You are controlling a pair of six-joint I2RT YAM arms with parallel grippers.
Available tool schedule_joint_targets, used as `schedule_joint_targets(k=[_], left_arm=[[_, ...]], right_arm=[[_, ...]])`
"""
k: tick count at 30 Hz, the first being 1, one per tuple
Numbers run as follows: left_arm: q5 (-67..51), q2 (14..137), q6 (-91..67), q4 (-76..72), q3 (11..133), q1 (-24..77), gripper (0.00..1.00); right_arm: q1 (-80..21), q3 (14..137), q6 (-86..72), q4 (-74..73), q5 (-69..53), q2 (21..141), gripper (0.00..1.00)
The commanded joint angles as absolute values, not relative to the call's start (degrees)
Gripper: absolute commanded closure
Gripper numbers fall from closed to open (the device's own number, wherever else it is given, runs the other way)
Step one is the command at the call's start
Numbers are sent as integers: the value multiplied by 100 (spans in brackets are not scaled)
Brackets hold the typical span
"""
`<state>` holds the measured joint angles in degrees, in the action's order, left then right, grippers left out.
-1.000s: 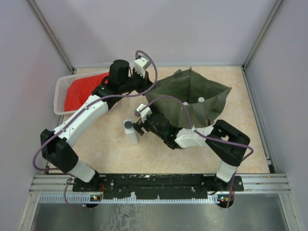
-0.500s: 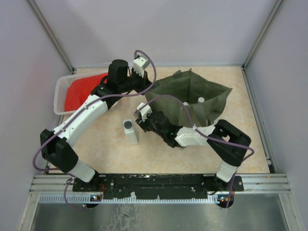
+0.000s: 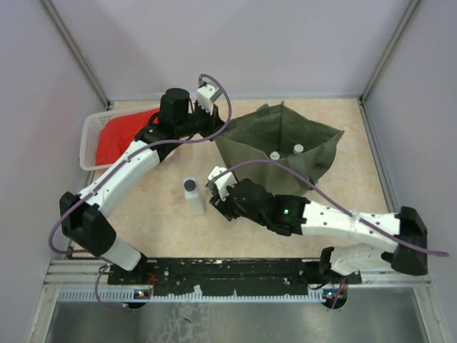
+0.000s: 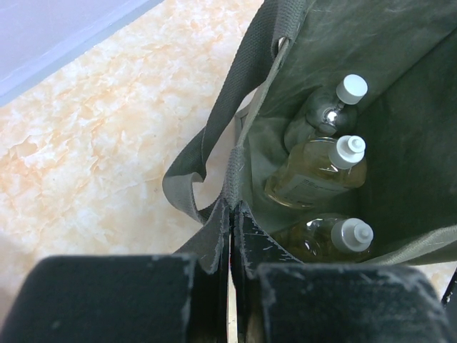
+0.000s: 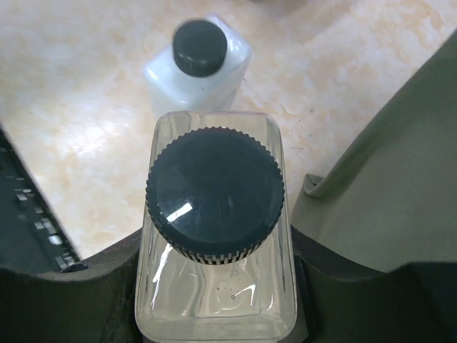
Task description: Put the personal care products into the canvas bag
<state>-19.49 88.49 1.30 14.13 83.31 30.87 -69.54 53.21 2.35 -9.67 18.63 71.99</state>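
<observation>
Right arm (image 3: 343, 223) lifted, fingers (image 5: 107, 293) around clear bottle (image 5: 214, 193); left fingers (image 4: 128, 300) tight on bag (image 4: 400, 143); beige tabletop (image 3: 157, 229).

My left gripper (image 4: 232, 241) pinches the canvas bag (image 3: 246, 145) at its rim, so the mouth stands open from above. Three white-capped bottles (image 4: 319, 171) line one inner side; the rest of the opening is unobstructed. My right gripper (image 5: 214, 286), filled by the clear bottle (image 5: 214, 189), has the white bottle (image 5: 198, 71) close ahead and the bag wall just to its right.
</observation>
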Motion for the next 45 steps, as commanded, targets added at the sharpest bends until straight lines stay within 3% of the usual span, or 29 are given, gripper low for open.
schedule_joint_targets(k=[1, 6, 11, 25, 31, 39, 45], left_arm=[[-1877, 8720, 158, 1300, 8280, 2968, 100], [-1915, 8664, 141, 1279, 8253, 2963, 100], [-1956, 8682, 140, 1307, 8317, 2965, 100], [-2028, 8630, 112, 1301, 8316, 2966, 100], [-2069, 8637, 81, 1257, 8312, 2967, 100], [-2050, 8612, 115, 1297, 8297, 2966, 100], [-2059, 8618, 122, 1301, 8283, 2969, 100]], right_arm=[[-7188, 6370, -414, -1632, 2312, 6018, 100], [-7189, 6713, -973, -2432, 3178, 5216, 100], [-7191, 7349, -583, -2853, 3877, 5165, 100], [-7108, 9264, 1743, -1799, 4483, 5797, 100], [-5952, 9760, 1509, -2169, 3579, 6142, 100], [-3889, 8719, 372, -2235, 1561, 6229, 100], [-3633, 8015, -115, -2493, 1188, 6043, 100]])
